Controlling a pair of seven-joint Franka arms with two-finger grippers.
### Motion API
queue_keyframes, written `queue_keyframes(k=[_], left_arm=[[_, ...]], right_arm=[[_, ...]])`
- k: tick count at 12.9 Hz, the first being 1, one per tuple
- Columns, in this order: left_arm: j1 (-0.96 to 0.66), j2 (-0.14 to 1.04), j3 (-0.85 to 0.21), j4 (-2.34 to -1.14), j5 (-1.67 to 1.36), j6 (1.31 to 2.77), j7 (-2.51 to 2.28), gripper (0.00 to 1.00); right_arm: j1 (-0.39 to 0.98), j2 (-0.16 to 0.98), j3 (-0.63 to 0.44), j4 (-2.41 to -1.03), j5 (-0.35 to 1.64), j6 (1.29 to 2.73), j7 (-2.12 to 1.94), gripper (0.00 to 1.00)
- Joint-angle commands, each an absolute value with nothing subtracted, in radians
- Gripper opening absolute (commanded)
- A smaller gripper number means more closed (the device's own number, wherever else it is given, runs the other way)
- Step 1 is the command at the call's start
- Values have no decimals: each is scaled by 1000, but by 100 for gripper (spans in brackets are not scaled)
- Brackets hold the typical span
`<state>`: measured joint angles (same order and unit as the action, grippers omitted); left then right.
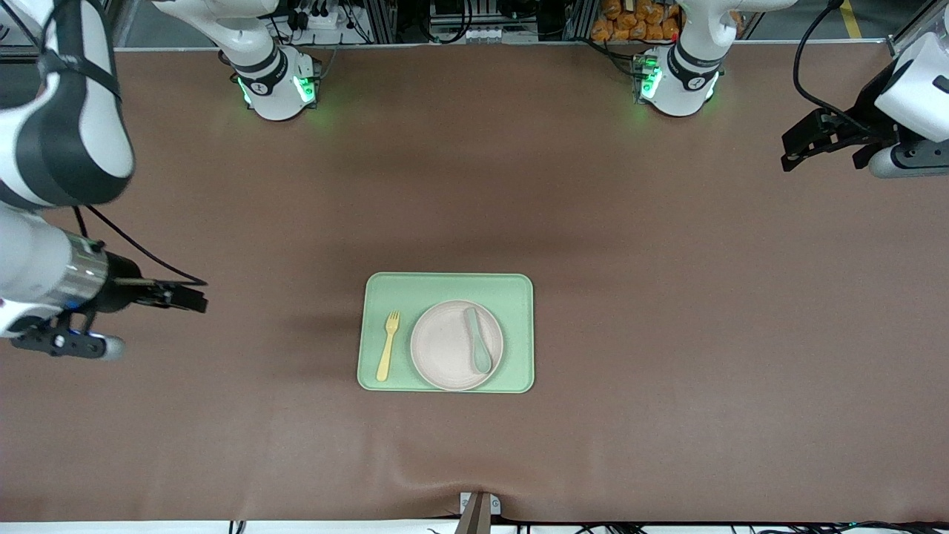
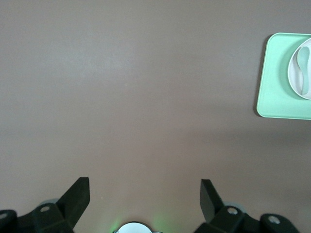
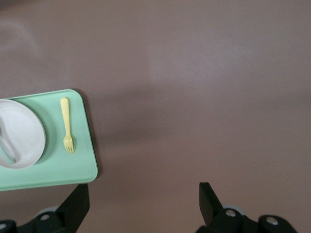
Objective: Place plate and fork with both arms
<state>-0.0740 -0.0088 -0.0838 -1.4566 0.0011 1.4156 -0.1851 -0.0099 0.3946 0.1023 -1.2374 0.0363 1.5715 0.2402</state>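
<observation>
Tray: I see the light-green tray (image 1: 445, 285) on the brown desk (image 1: 667, 334), near its middle.
Plate: the plate (image 1: 445, 348) lies on the tray, toward the left arm's end.
Spoon: a teal spoon (image 1: 478, 340) rests in the plate, around its 3 o'clock side.
Fork: the fork (image 1: 387, 345) lies on the tray just beside the plate, at its 9 o'clock, tines at 12.
Left gripper: the left gripper (image 2: 145, 196) hangs over bare desk, jaws apart, empty.
Right gripper: the right gripper (image 3: 144, 199) hangs over bare desk, jaws apart, empty.
</observation>
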Motion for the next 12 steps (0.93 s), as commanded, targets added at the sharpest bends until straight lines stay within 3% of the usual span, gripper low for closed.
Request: queue_keyframes(k=[1,6,10,12], left_arm=[[-71,-17,-89,-1456,15,1417,-172,100],[-71,-18,-89,-1456,15,1417,-172,100],[-71,-17,-89,-1456,15,1417,-172,100],[-71,-18,-91,-1456,15,1417,-172,100]], right_arm=[[-32,252,120,-1345,28,1563,236,100],[-74,-18,121,-1564,107,1566,232,100],[-69,-118,123,-1675,104,1574,224,100],[-72,-114,123,-1675,103,1569,222,100]])
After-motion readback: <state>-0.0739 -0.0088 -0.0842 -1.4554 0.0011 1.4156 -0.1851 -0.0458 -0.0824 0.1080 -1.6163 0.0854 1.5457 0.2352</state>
